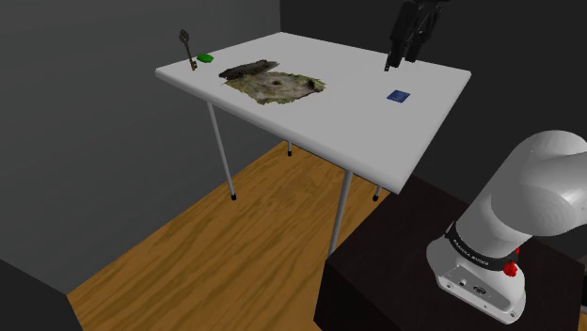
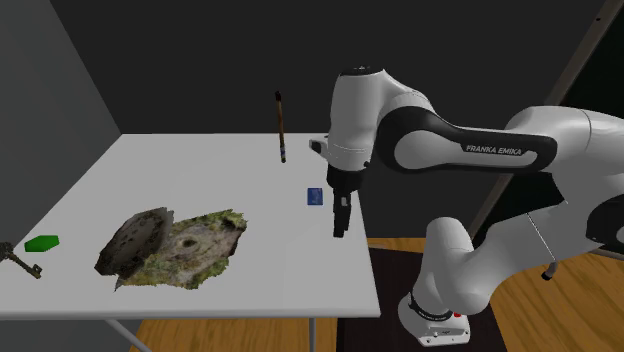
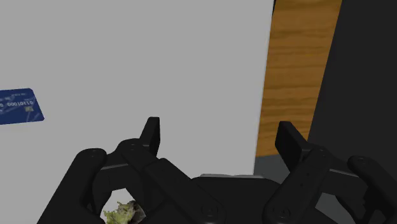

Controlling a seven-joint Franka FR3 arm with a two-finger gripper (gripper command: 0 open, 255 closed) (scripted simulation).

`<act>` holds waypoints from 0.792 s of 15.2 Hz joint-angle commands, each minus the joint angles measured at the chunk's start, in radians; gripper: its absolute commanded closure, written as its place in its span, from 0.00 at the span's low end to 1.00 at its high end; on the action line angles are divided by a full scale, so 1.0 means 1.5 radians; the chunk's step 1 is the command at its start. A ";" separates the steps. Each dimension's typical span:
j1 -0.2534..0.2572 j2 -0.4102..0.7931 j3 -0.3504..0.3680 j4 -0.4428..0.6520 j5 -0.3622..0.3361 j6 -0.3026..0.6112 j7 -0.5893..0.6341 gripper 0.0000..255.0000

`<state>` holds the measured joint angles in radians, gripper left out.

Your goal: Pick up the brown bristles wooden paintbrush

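Brown paintbrush (image 2: 281, 130), blue card (image 2: 314, 195)

The white arm (image 2: 510, 148) carries the brand name "FRANKA EMIKA" in pale capitals on the dark cover of its forearm, clear in the second exterior view. In the shoulder view, a black band (image 1: 478, 252) around the arm's lowest link bears small pale lettering. It may be the same brand, but it is too small to read with certainty. In the wrist view, the blue card (image 3: 19, 106) shows a row of pale digits like a bank card number, and some of the individual figures can be made out.
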<state>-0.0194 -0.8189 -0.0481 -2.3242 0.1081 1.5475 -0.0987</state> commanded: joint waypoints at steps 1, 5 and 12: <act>0.000 0.000 0.000 0.000 0.000 0.000 0.000 0.00; -0.016 0.046 -0.040 0.033 -0.029 0.042 -0.040 0.00; -0.034 0.137 -0.111 0.112 -0.056 0.108 -0.107 0.00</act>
<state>-0.0689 -0.6334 -0.2031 -2.1769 0.0266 1.6963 -0.2480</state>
